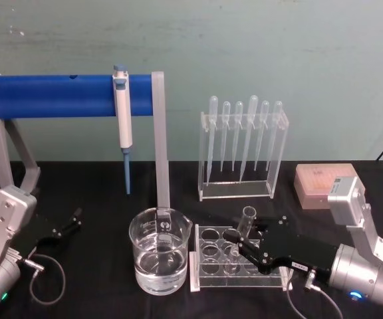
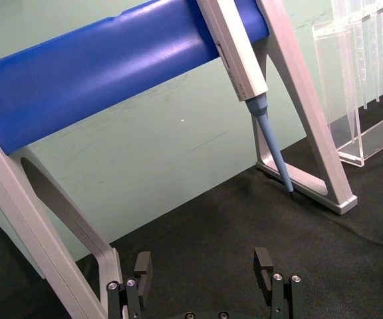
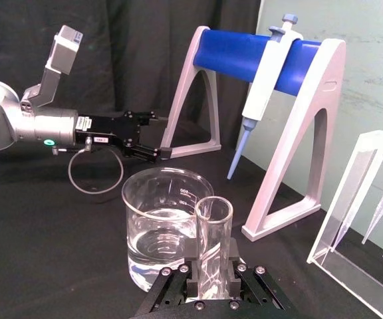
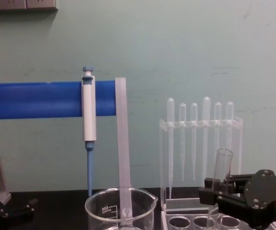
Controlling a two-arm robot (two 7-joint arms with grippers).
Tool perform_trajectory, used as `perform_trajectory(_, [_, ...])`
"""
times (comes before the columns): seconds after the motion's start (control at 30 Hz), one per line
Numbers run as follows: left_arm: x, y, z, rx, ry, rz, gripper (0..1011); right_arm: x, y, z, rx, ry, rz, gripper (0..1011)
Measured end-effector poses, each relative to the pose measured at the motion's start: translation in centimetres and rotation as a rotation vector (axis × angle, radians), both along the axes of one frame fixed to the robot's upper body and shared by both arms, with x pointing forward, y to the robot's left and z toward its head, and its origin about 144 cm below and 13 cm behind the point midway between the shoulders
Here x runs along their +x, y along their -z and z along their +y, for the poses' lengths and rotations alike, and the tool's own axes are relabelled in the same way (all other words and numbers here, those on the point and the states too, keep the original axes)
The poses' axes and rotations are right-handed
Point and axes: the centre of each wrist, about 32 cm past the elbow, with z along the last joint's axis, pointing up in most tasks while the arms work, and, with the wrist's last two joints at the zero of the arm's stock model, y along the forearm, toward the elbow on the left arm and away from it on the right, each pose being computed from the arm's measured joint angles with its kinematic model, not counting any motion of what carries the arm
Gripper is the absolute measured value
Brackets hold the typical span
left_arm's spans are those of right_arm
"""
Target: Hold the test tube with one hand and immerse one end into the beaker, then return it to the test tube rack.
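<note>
The test tube [image 1: 246, 223] is a clear glass tube leaning slightly, open rim up, over the clear tube rack [image 1: 208, 284]; its lower end reaches down among the rack's holes. My right gripper [image 1: 239, 247] is shut on the tube's middle, seen close in the right wrist view [image 3: 211, 272] and from the side [image 4: 213, 194]. The tube [image 3: 213, 229] [image 4: 222, 165] rises above the fingers. The beaker [image 1: 159, 256] [image 3: 161, 222] [image 4: 119, 208], partly filled with clear liquid, stands just left of the rack. My left gripper [image 1: 68, 222] [image 2: 205, 266] rests open at the far left.
A blue-barred stand [image 1: 72, 94] holding a white-and-blue pipettor [image 1: 122, 119] spans the back left. A clear rack of plastic pipettes [image 1: 243, 149] stands behind the tube rack. A pink box [image 1: 321, 186] sits at the back right. A grey cable [image 1: 48, 282] loops by the left arm.
</note>
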Motion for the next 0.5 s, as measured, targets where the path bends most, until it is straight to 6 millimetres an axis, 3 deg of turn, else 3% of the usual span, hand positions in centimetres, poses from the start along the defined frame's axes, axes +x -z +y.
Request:
perform_trajectory(0.3, [0.00, 0.00, 0.00, 0.000, 0.000, 0.000, 1000, 0.01, -0.06, 0.01, 0.001, -0.001, -0.001, 244])
perform_trajectory(0.5, [0.00, 0.00, 0.00, 0.000, 0.000, 0.000, 1000, 0.02, -0.11, 0.02, 0.002, -0.002, -0.001, 456])
